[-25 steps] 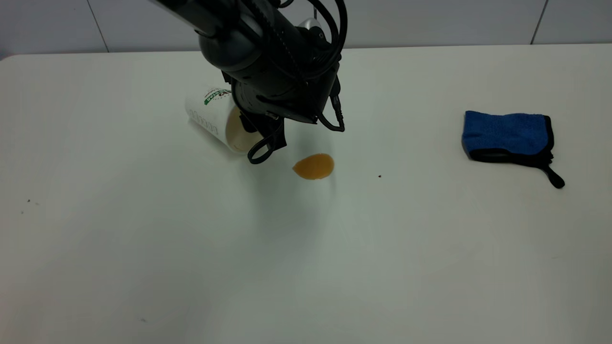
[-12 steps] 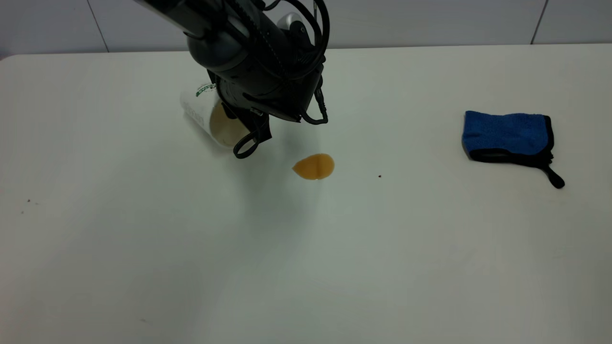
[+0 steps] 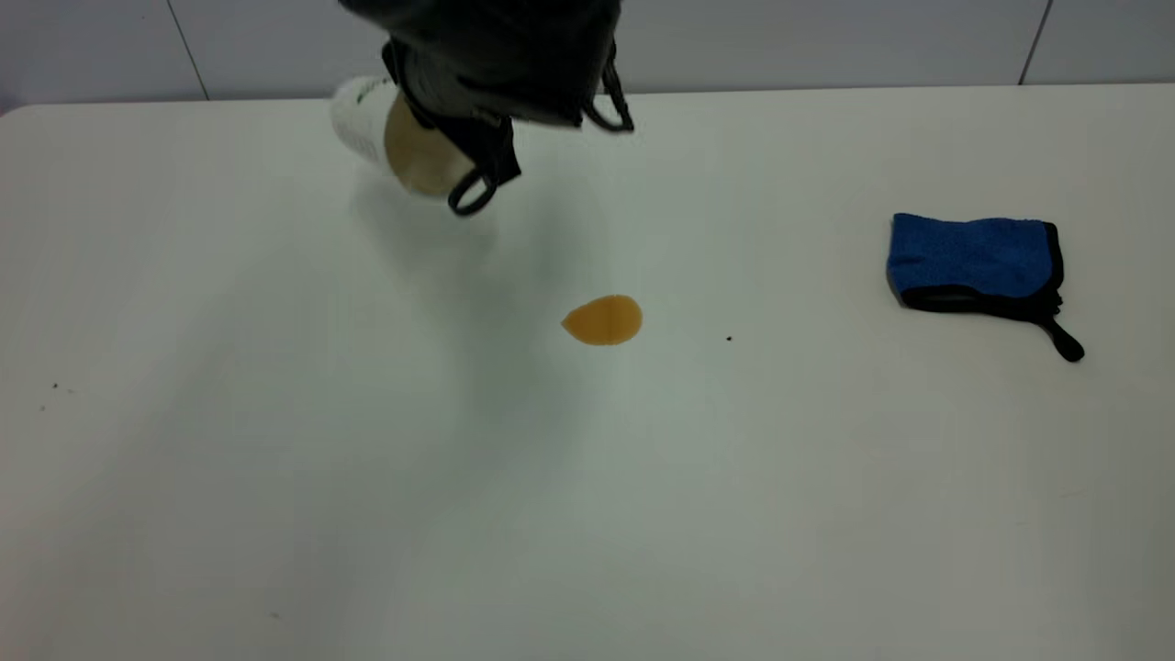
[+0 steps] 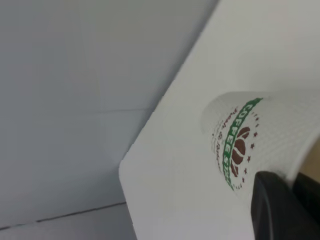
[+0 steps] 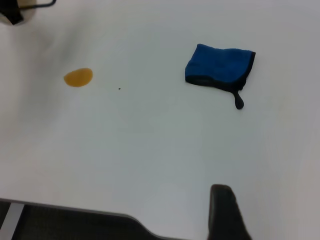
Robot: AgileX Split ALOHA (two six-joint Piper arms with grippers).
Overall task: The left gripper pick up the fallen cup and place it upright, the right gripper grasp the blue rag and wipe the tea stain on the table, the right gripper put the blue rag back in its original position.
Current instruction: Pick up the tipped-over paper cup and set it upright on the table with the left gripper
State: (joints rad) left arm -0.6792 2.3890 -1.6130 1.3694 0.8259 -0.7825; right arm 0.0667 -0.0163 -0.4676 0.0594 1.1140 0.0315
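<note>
I see a white cup (image 3: pixel 367 119) with a green-and-brown ring logo and tan inside. Right of it, the amber tea stain (image 3: pixel 602 319) marks the white table (image 3: pixel 275 459); further right, a blue rag (image 3: pixel 973 257) edged in black.

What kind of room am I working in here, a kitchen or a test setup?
Most likely a lab test bench, not a kitchen: a bare white table against a plain grey panelled wall, set only with staged props, namely a white paper coffee cup held by the left end effector, an orange tea stain and a folded blue rag.
</note>
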